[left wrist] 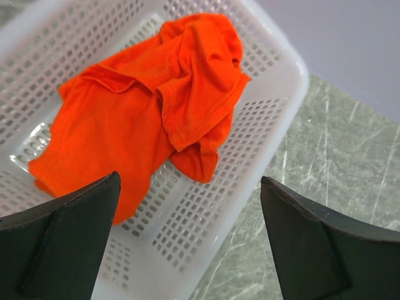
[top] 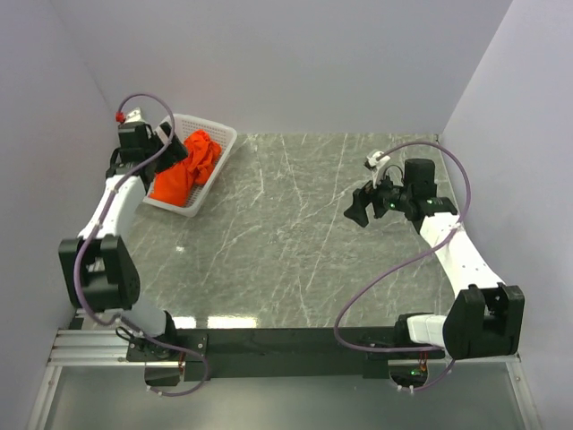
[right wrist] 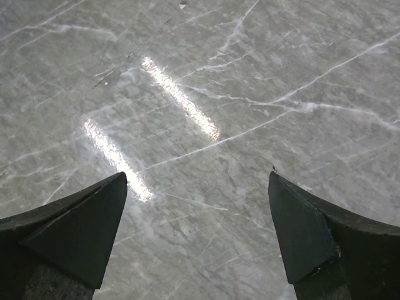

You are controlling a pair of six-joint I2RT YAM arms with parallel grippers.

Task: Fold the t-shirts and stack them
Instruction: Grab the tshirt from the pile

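A crumpled bright orange-red t-shirt (top: 186,168) lies bunched in the white mesh basket (top: 226,141) at the table's far left. In the left wrist view the t-shirt (left wrist: 150,106) covers most of the basket's floor, with one sleeve folded over towards the basket's wall (left wrist: 275,134). My left gripper (top: 172,148) hovers over the basket's near-left side, open, with nothing between its fingers (left wrist: 189,181). My right gripper (top: 363,206) hangs open above bare table at the right, far from the shirt, and holds nothing (right wrist: 197,176).
The grey marbled table (top: 295,242) stretches between the two arms. The basket stands close to the left wall and the back wall. Two light streaks reflect on the table (right wrist: 181,100) under the right gripper.
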